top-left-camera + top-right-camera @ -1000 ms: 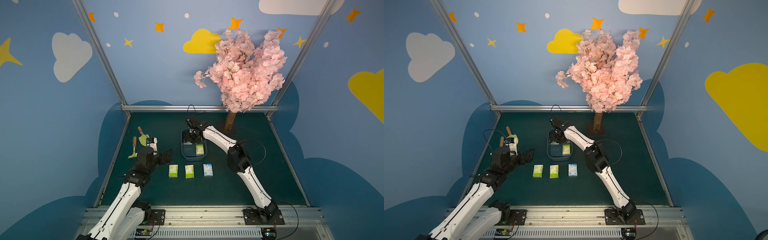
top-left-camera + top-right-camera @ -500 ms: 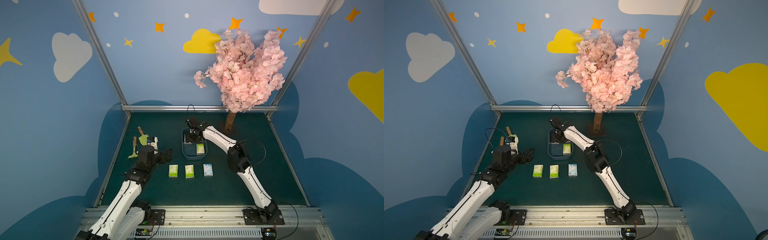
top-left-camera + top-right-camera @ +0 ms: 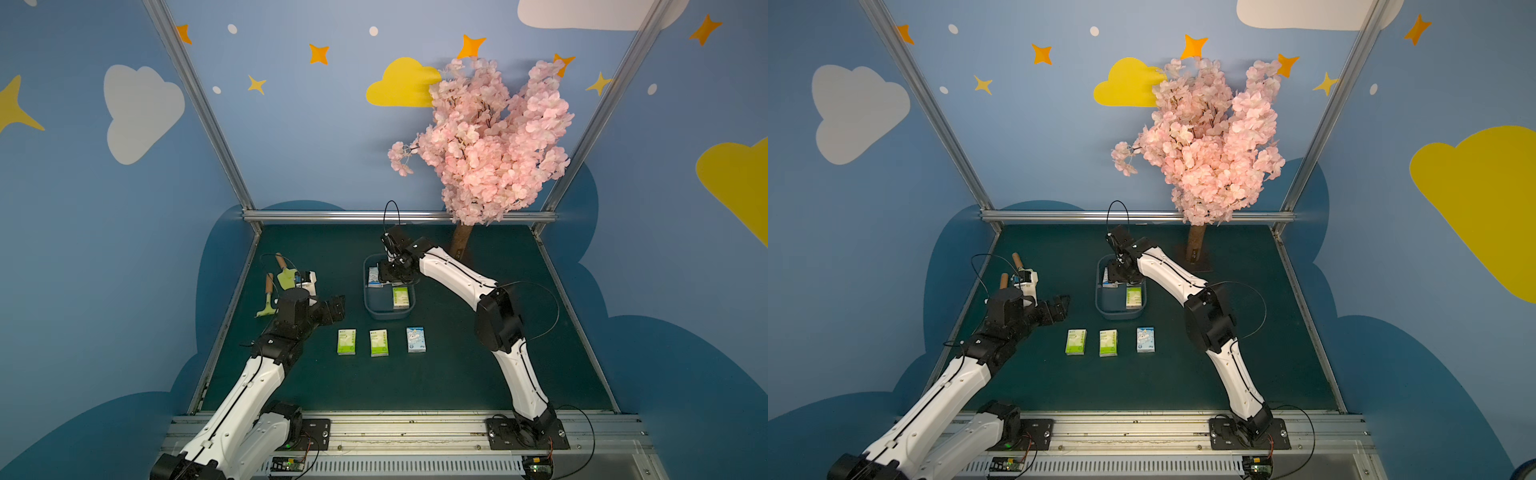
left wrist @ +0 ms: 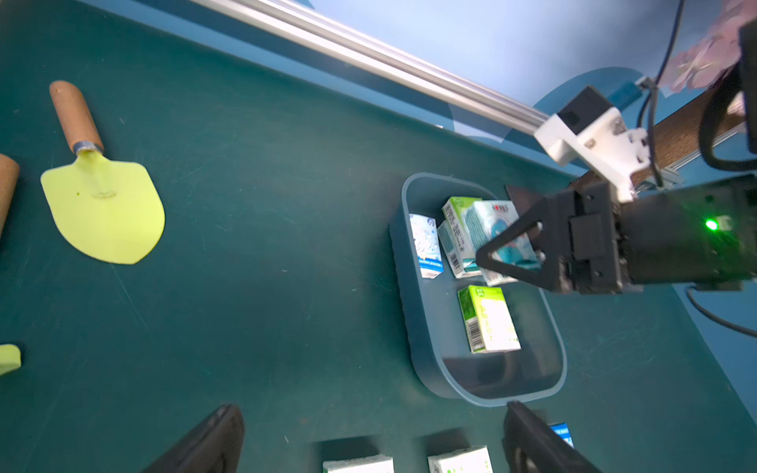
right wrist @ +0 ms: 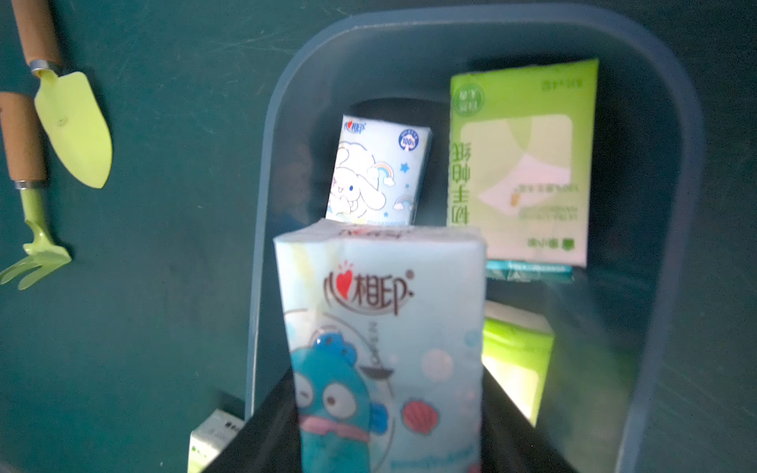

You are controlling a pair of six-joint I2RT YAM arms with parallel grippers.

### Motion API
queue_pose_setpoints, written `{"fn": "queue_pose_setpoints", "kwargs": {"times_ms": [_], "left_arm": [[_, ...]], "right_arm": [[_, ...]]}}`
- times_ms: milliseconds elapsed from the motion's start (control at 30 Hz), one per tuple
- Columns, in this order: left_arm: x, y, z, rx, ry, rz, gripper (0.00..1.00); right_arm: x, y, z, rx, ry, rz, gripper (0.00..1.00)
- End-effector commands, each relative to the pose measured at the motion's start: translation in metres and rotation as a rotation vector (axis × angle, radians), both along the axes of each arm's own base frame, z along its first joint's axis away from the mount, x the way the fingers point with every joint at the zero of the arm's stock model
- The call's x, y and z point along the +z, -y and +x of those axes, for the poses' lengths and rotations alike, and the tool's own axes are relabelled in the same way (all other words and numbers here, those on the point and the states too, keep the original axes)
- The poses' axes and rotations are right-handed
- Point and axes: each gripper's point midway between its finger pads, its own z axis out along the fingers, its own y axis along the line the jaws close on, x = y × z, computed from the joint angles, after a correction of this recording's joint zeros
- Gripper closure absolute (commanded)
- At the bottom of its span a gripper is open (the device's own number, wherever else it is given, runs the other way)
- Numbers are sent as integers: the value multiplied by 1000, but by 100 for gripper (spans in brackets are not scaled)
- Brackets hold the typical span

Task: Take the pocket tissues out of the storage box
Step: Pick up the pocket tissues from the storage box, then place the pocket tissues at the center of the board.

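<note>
The right gripper [image 3: 391, 277] pinches a light-blue-and-white cartoon tissue packet [image 5: 381, 327] at the far end of the shallow slate-blue plastic storage box [image 3: 388, 314] — other packets [image 3: 401, 298] lie inside. Three more packets [image 3: 379, 343] sit in a row on the dark green mat [image 3: 457, 374], near of the box. The left gripper [image 3: 335, 309] hangs spread wide, left of the box.

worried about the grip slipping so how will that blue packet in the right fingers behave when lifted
Blue packet is probably soft: its wrapper corners look rounded and puffy, so the fingers may squash it. Smooth printed film suggests some slip. Small beside the storage box, so likely light.
</note>
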Motion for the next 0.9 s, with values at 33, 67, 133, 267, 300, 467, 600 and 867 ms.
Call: {"fn": "queue_pose_setpoints", "kwargs": {"times_ms": [33, 67, 133, 267, 300, 467, 600, 867], "left_arm": [[14, -1, 5, 12, 35, -15, 0], [14, -1, 6, 14, 34, -15, 0], [13, -1, 7, 14, 31, -16, 0], [14, 0, 11, 14, 30, -18, 0], [13, 1, 12, 15, 26, -18, 0], [15, 5, 16, 2, 25, -33, 0], [12, 6, 19, 7, 14, -47, 0], [11, 7, 26, 17, 9, -55, 0]], "right_arm": [[24, 10, -25, 13, -17, 26, 44], [26, 15, -30, 10, -19, 22, 44], [30, 26, -40, 4, -22, 13, 43], [37, 53, -61, -14, -31, -10, 44], [38, 59, -66, -17, -35, -14, 44], [35, 100, -93, -54, -60, -68, 44], [30, 136, -109, -112, -84, -92, 44], [9, 181, -136, -142, -130, -139, 44]]}}
